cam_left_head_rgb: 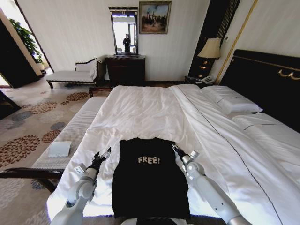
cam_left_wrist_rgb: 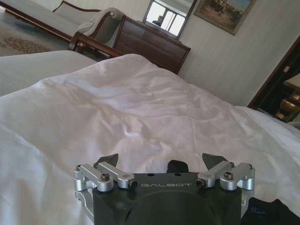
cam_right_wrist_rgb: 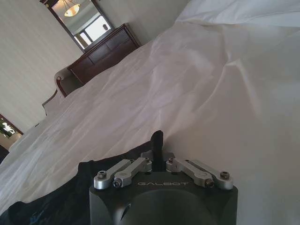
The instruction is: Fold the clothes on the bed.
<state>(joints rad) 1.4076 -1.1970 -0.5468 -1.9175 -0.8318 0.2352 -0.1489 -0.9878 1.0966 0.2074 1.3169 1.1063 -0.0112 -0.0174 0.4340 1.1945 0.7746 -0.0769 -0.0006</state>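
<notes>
The black T-shirt (cam_left_head_rgb: 151,180) lay flat, chest up, on the near end of the bed (cam_left_head_rgb: 154,112), lettering visible and sleeves folded inward so the outline was a narrow rectangle. It sat on the white duvet with its hem toward the robot.

The left hand (cam_left_head_rgb: 101,156) hovered just beside the shirt's left shoulder edge, fingers spread wide, nothing between them. The right hand (cam_left_head_rgb: 176,149) stood at the right shoulder corner; its fingers were pressed together, and in the right wrist view the right hand (cam_right_wrist_rgb: 158,140) sat just above the dark fabric edge. Whether cloth was pinched could not be confirmed.

Handling assessment: the garment was light, soft and limp. It would likely sag and crease when lifted, and could drag the duvet. Recommended hold: the two shoulder corners, pinching shirt layers only.
</notes>
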